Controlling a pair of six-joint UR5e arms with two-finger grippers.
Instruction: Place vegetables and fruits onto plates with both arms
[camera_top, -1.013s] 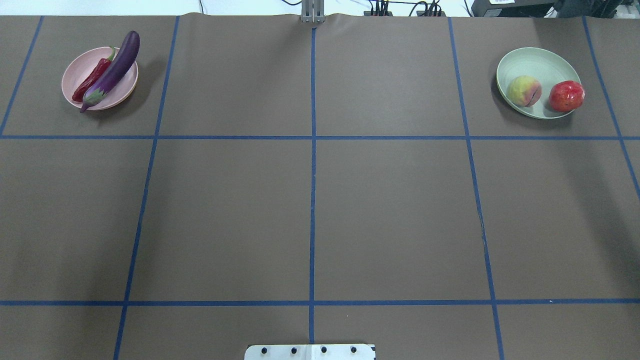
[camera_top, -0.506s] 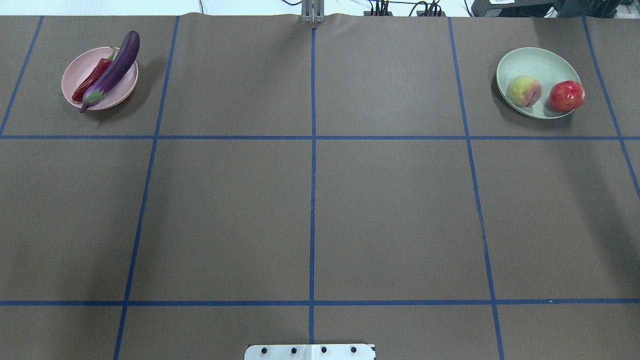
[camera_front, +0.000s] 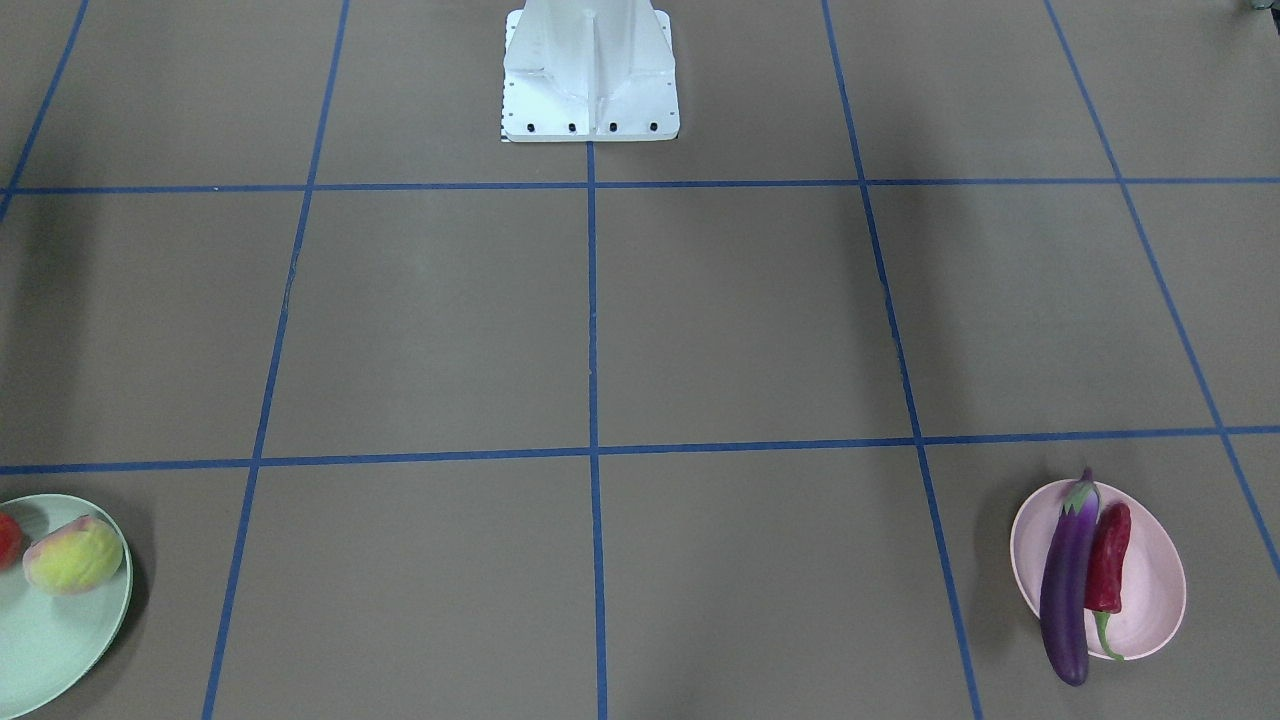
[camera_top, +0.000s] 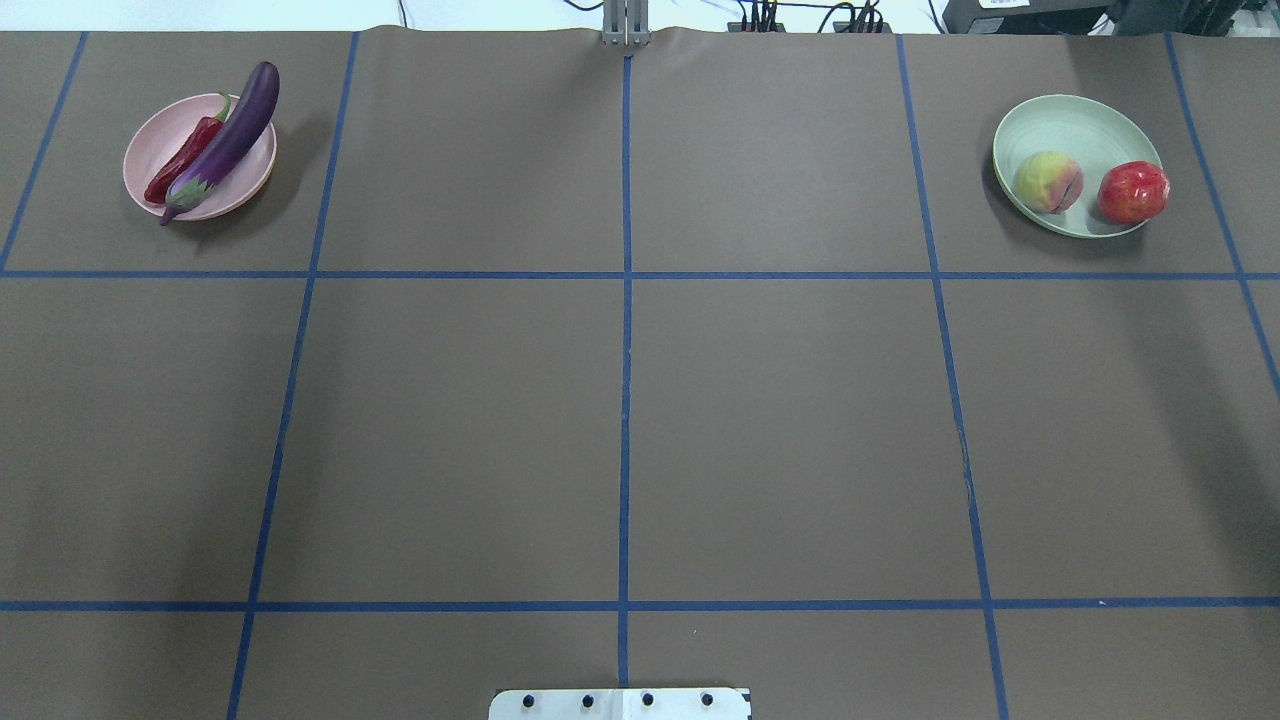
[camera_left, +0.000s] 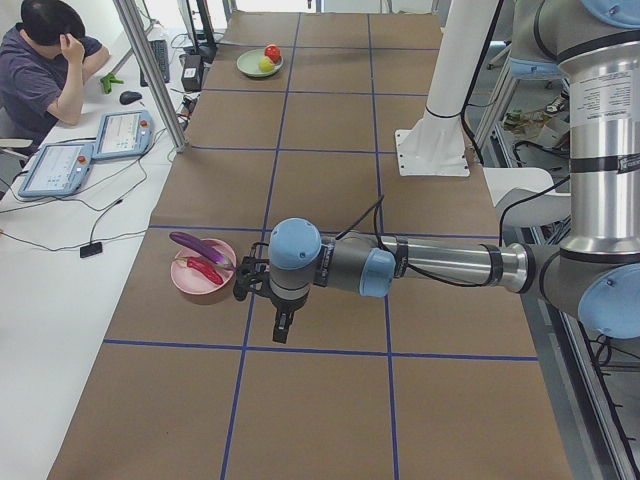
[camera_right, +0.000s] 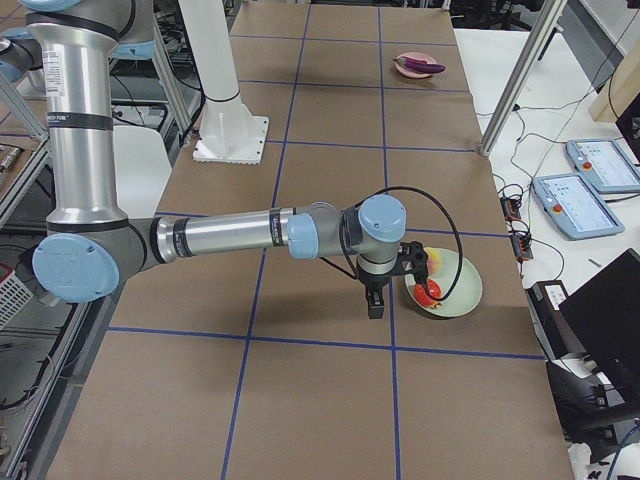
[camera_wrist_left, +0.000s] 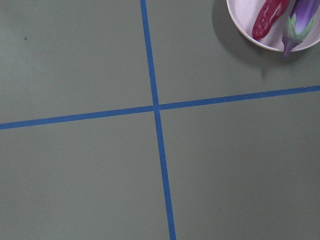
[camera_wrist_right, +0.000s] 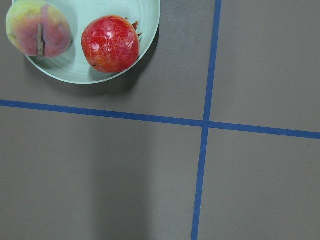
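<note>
We find the pink plate (camera_top: 252, 170) at 10 o'clock on the brown worktop (camera_top: 780, 420) in the overhead view. The mint green plate (camera_top: 1075, 125) sits at 2 o'clock, well apart from it. The eggplant (camera_top: 232, 135) lies slantwise across the pink plate from 7 to 1 o'clock. Its green cap sits at the 7 o'clock rim and its purple tip juts past the rim at 1 o'clock. The chili pepper (camera_top: 183, 162) lies on the same plate along the eggplant's 10 o'clock side, close against it.

On the mint plate the peach (camera_top: 1048, 182) rests toward 8 o'clock. The red fruit (camera_top: 1133, 192) sits at the 4 o'clock rim, just beside the peach.

In the left side view the left arm (camera_left: 440, 262) stretches out level above the worktop. The left claw (camera_left: 281, 335) points down at the pink plate's 4 o'clock, near it. In the right side view the right arm (camera_right: 230, 235) reaches out the same way. The right claw (camera_right: 375, 308) points down at 6 o'clock of the mint plate.

Only the side views show either claw, so we cannot tell how far open it is, but both grip nothing. Blue tape lines (camera_top: 625, 400) divide the worktop into squares.
</note>
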